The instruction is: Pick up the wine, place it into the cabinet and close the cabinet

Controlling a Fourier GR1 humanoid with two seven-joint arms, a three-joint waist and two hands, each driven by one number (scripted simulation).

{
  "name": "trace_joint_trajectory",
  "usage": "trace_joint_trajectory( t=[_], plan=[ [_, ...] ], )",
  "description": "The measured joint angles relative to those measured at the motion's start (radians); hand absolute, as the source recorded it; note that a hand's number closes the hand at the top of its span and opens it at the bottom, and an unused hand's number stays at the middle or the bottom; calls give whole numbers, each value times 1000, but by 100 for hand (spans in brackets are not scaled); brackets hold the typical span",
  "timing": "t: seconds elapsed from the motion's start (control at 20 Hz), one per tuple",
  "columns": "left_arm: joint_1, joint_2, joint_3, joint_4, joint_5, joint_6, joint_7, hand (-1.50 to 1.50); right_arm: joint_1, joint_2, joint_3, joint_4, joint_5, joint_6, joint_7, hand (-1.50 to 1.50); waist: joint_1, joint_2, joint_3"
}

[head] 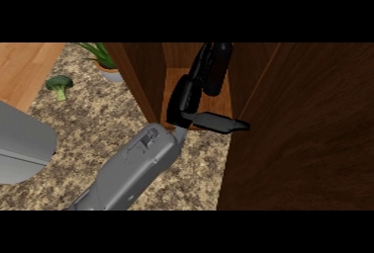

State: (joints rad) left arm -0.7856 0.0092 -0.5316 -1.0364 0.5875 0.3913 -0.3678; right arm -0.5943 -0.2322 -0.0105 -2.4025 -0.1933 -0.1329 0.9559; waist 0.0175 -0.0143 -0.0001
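the left black hand reaches into the open brown wooden cabinet, fingers open and straight beside the dark wine bottle, which stands upright on the cabinet floor near its back. placing looks nearly done; withdrawing and closing the door remain.

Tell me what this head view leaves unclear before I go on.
1. Whether the left hand still touches the wine: in the head view, black merges with black inside the cabinet.
2. Right hand: out of view; the grey thing cut by the left edge is an object on the counter.
3. Potted plant: partly hidden by the cabinet's side.
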Motion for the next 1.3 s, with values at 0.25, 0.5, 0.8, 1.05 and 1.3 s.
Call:
trace_joint_trajectory(
  t=[0.25, 0.5, 0.8, 1.05, 1.3],
  plan=[
    [145, 16, -112, -229, -26, 180, 44, -150, -34, -17, -18, -1, 0, -5, 13, -150, -4, 4, 1],
    [299, 12, -197, -423, -61, 288, 55, -150, -21, -15, -3, -7, 6, -10, 9, -150, -7, 7, 1],
    [484, 49, -278, -653, -99, 324, 69, 150, -25, -21, -1, -8, 12, -17, 13, -150, -11, 9, 0],
    [614, 145, -353, -835, -128, 298, 90, 150, -3, -16, 21, -10, 20, -16, 4, -150, -12, 10, 0],
    [709, 263, -332, -953, -107, 214, 80, 150, -24, -11, 68, -5, -2, 6, 9, 150, -11, 10, 1]
  ],
)
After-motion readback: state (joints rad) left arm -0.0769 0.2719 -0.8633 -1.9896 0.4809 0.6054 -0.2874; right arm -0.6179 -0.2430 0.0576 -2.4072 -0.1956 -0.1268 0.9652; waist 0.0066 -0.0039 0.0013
